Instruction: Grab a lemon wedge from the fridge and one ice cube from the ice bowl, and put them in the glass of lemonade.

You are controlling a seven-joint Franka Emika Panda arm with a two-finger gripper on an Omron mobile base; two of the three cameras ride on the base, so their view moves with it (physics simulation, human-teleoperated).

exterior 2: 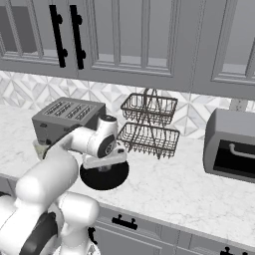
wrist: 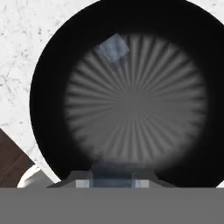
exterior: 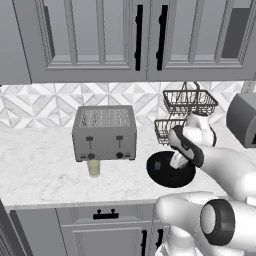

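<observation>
The pincer (wrist: 112, 180), low inside the black bowl (wrist: 48, 78), pinches a pale bluish ice cube (wrist: 112, 175) between its tips; a second ice cube (wrist: 113, 49) lies on the bowl's ribbed floor. The bowl sits on the marble surface (exterior: 40, 170), right of the glass of lemonade (exterior: 93, 167), which stands just before the toaster (exterior: 104, 132).

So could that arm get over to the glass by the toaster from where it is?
Probably yes. The glass stands apart in front of the toaster, with bare counter between it and the black bowl where the gripper works.
</observation>
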